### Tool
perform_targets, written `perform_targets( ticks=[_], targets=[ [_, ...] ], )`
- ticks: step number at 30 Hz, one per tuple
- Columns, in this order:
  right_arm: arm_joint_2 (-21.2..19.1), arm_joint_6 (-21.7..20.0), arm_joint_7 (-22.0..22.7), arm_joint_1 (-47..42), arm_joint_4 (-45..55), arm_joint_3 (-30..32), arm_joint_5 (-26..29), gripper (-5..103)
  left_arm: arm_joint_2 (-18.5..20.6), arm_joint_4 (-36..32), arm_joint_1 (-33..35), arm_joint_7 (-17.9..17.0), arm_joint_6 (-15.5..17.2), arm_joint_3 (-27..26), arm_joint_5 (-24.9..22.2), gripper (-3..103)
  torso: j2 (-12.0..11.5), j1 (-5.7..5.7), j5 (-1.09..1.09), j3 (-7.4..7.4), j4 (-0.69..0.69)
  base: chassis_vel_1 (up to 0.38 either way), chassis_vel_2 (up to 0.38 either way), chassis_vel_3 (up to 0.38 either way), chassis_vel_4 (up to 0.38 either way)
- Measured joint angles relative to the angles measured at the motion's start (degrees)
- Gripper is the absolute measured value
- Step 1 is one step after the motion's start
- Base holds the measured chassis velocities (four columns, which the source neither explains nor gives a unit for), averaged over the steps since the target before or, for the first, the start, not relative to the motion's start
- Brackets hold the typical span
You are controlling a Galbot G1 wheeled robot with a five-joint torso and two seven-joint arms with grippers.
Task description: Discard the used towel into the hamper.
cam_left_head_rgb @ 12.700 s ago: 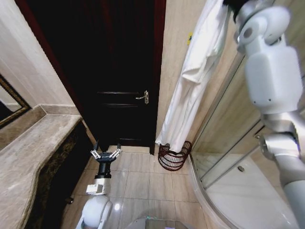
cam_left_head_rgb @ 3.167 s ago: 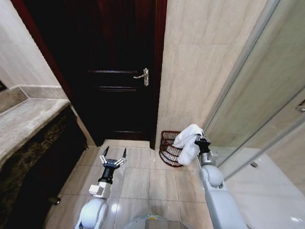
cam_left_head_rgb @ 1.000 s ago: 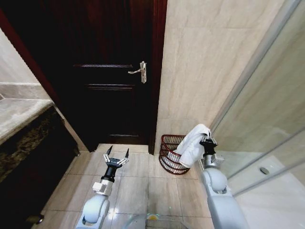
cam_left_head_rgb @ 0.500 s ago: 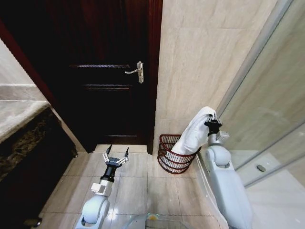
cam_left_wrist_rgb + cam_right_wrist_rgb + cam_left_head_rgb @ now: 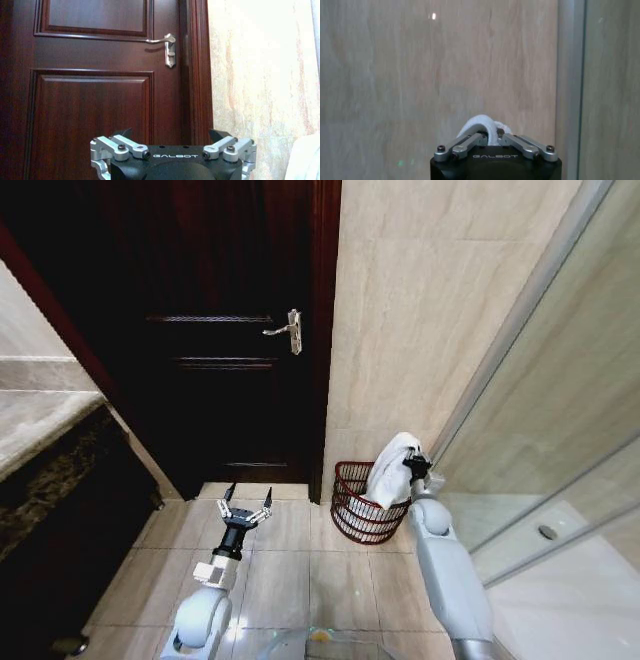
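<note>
Left gripper [image 5: 245,512]: fingers spread wide, holding nothing, low over the floor tiles. Right gripper [image 5: 412,465]: pinched closed on white towel [image 5: 390,470], whose lower end hangs inside the hamper [image 5: 358,515], at the wall's foot beside the door [image 5: 210,330].

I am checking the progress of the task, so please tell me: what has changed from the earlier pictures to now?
The right gripper, shut on the white towel, took it from its high hanging place down to the hamper; its lower end now hangs inside the rim. In the last half second the arm dropped lower. The left gripper stayed open, low over the floor tiles.
</note>
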Motion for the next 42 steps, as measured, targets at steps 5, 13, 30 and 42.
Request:
perform_targets(
  ticks=[5,13,30,42],
  targets=[
    [-0.23,-6.68,-1.11,-1.25,0.86,-0.07,3.71,4,0.34,0.77,-0.54,0.01,0.03,-0.19,-0.41,100,0.02,0.01,0.02,0.01,-0.01,0.0,0.0,0.0,0.0],
    [-2.32,-16.59,-0.13,2.0,-1.88,-0.87,9.05,4,1.0,1.42,-0.93,-0.04,-0.08,-0.9,-1.86,100,0.04,0.02,0.0,0.02,0.0,0.0,0.0,0.0,0.0],
    [-7.63,-42.75,-0.01,4.48,-1.68,-2.6,18.18,4,0.2,0.17,-1.97,-0.24,1.4,-1.93,-3.4,100,0.07,0.03,0.01,0.04,0.0,0.0,0.0,0.0,0.0],
    [-8.49,-42.96,-4.33,8.7,-5.24,-3.04,17.8,4,0.53,3.5,-3.06,-0.31,0.3,-2.1,-4.31,100,0.07,0.04,0.0,0.05,0.0,0.0,0.0,0.0,0.0]
  ],
)
